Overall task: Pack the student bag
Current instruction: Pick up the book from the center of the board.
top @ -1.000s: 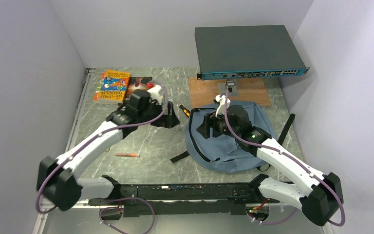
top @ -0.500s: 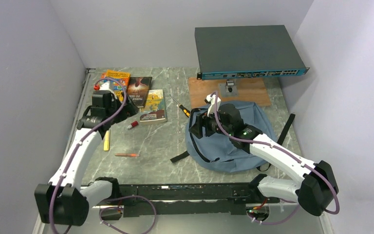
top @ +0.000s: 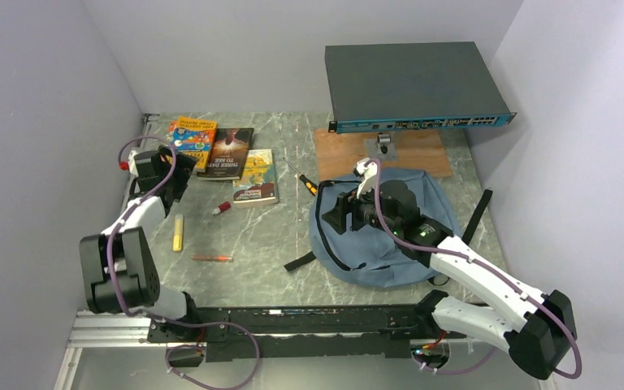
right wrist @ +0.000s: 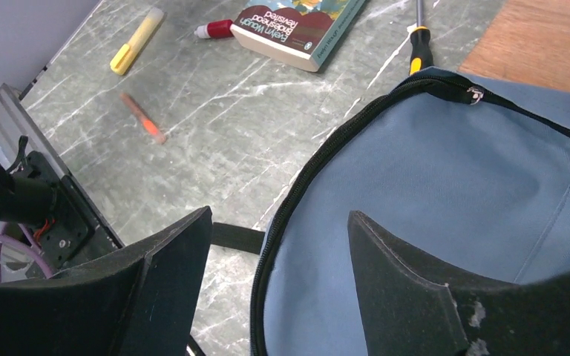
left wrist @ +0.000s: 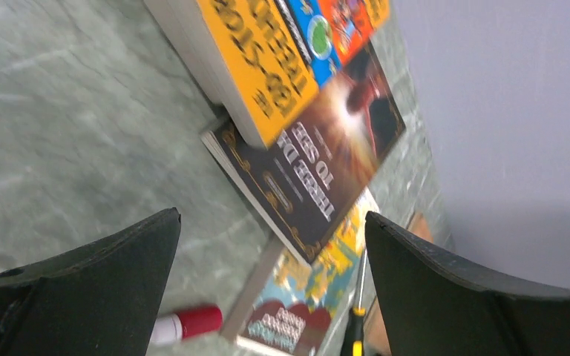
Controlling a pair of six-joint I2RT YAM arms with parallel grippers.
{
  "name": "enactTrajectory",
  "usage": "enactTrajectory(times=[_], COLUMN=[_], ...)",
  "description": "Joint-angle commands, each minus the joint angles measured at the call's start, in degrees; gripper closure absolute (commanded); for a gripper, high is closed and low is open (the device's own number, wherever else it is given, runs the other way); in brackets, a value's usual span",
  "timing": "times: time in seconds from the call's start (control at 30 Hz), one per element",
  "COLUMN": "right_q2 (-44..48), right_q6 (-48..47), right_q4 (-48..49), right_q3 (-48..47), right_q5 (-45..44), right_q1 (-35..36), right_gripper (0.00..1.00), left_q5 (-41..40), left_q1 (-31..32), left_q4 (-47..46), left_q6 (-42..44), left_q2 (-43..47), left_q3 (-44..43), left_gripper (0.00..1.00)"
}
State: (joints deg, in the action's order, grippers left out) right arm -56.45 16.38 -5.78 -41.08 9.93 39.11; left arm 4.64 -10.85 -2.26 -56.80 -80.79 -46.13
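The student bag (top: 370,258), blue-grey with a black zipper (right wrist: 319,159), lies flat at the right of the table. My right gripper (top: 335,213) hovers open over its left edge; in the right wrist view (right wrist: 278,216) one finger is over the marble and the other over the fabric (right wrist: 460,185), with nothing held. My left gripper (top: 182,172) is open and empty at the far left, facing three books: an orange one (left wrist: 267,67), a dark one (left wrist: 319,163) and a teal-and-maroon one (left wrist: 304,297).
A red-capped marker (top: 222,208), a yellow highlighter (top: 178,234), an orange pen (top: 211,258) and a yellow-handled screwdriver (top: 305,183) lie on the marble. A grey network switch (top: 414,85) stands on a wooden board (top: 410,150) behind the bag. A black strap (right wrist: 234,237) sticks out left.
My left arm has swung away from above the books to the table's far left edge, uncovering them. My right gripper has stayed over the bag's left edge, shifting only slightly.
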Motion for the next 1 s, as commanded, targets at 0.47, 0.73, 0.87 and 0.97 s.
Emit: enactTrajectory(times=[0.47, 0.73, 0.87, 0.97], right_q2=[4.4, 4.2, 4.1, 4.1], right_q6=[-2.4, -2.1, -1.9, -1.8], right_q4=[0.1, -0.1, -0.1, 0.0], right_q3=[1.2, 0.9, 0.7, 0.8], right_q5=[-2.3, -2.7, -2.8, -2.7], right_q1=[0.1, 0.0, 0.1, 0.1], right_gripper=[0.3, 0.3, 0.3, 0.3], left_q5=[0.4, 2.5, 2.1, 1.2], left_q1=[-4.6, -5.4, -5.7, -6.3], left_q4=[-28.2, -31.0, -31.5, -32.2], left_q6=[0.7, -3.6, -4.5, -4.7], left_q2=[-26.7, -30.5, -29.2, -26.7], left_q3=[-7.0, -8.4, -7.3, -5.0], left_gripper=[0.07, 0.33, 0.6, 0.78])
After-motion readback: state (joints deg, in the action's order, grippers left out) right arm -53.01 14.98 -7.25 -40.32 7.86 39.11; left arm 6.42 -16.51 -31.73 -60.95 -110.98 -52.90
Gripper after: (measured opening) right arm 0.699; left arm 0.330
